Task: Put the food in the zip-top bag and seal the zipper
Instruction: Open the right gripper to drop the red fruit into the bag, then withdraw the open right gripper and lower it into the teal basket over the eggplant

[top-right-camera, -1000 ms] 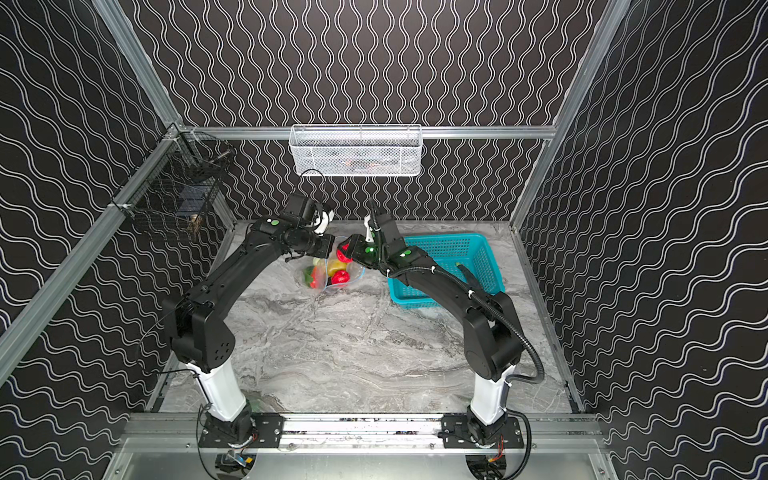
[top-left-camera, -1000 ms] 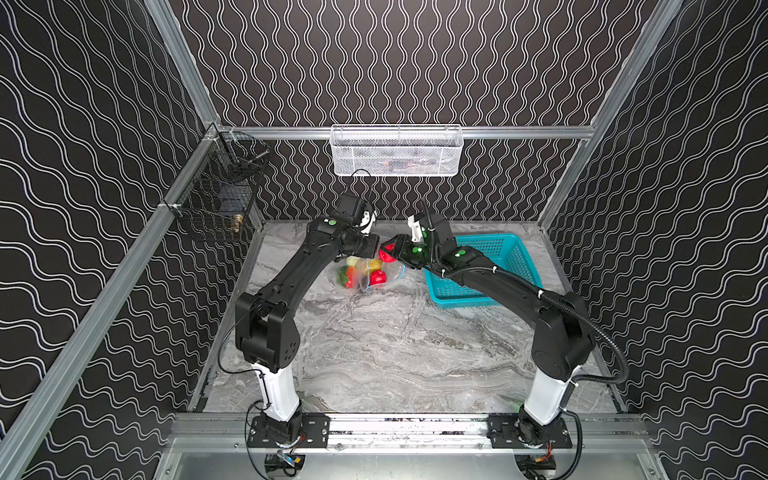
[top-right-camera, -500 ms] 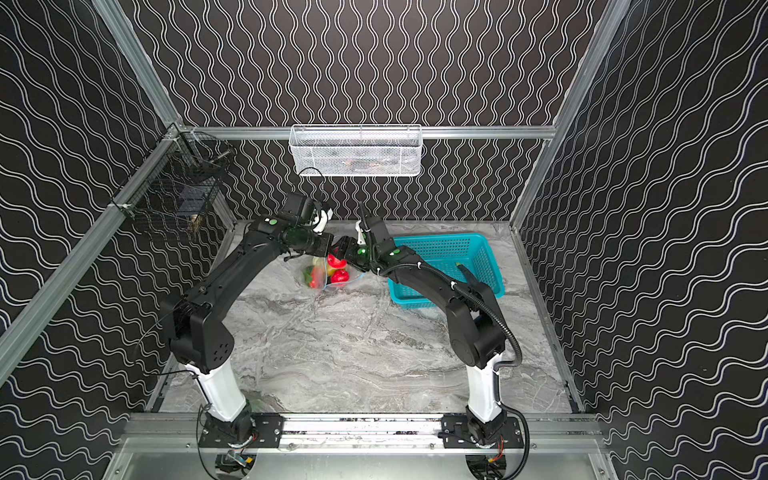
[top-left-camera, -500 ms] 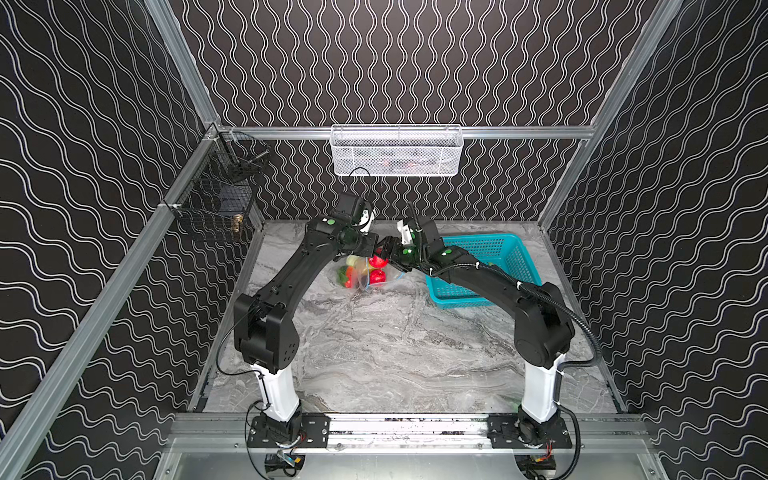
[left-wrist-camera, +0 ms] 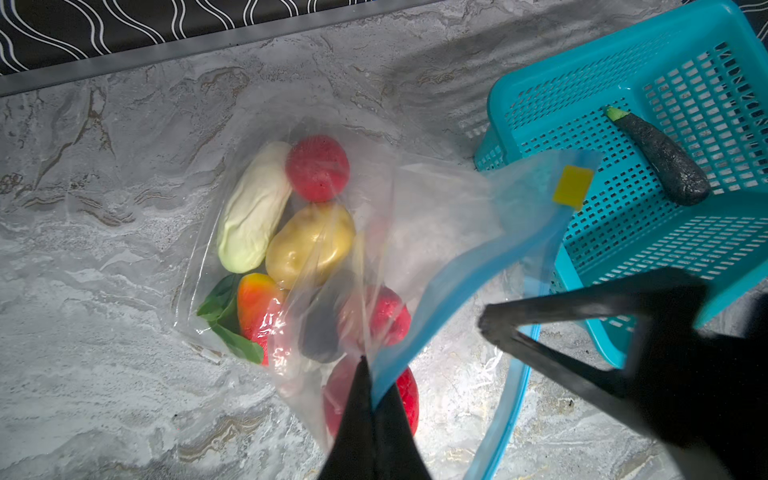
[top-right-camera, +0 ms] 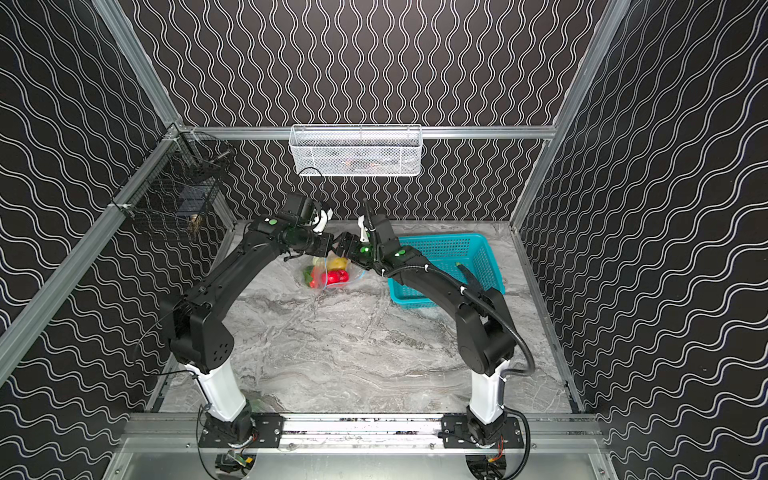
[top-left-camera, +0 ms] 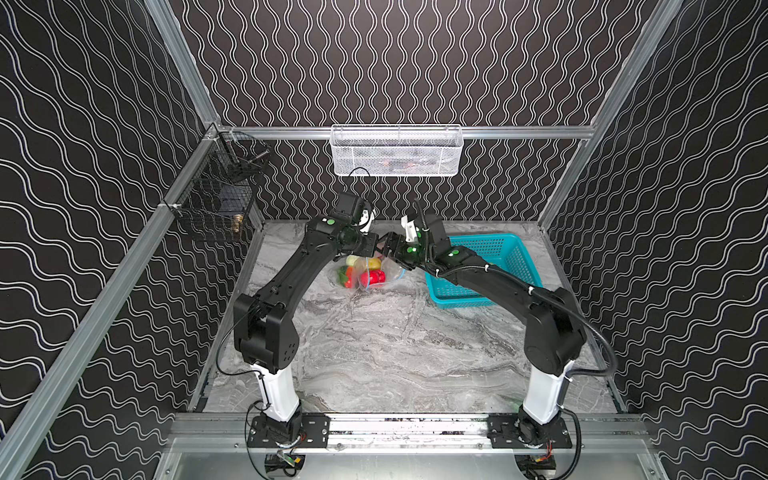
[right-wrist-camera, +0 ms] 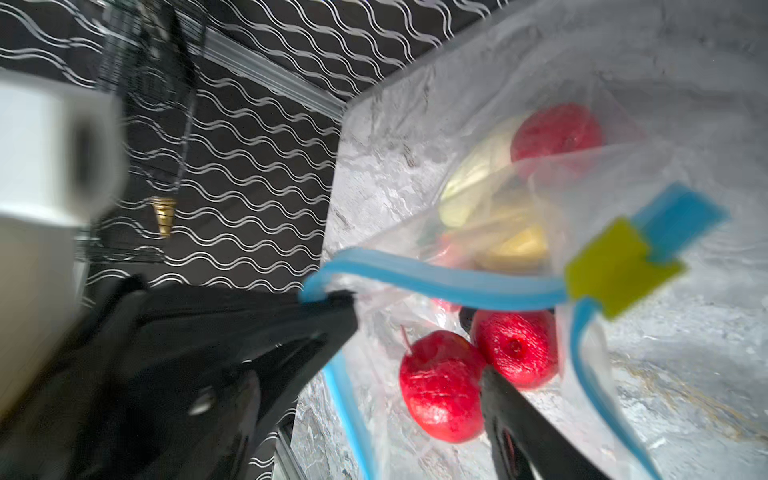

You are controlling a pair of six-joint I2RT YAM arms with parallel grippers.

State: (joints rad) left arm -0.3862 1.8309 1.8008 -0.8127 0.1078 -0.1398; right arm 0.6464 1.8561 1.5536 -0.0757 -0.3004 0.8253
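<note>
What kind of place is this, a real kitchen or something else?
Probably a robot test cell, not a kitchen: left arm and right arm stand on a metal rail, patterned walls in an aluminium frame close it in, and the food is toy produce.

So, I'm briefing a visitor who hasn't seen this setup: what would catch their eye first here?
Bright toy produce inside the clear plastic zip-top bag, at the back of the grey marbled table between the two arms, stands out first. The left gripper is shut on the bag's light-blue zipper strip. Right of it sits a teal perforated plastic basket holding one dark aubergine-like piece.
</note>
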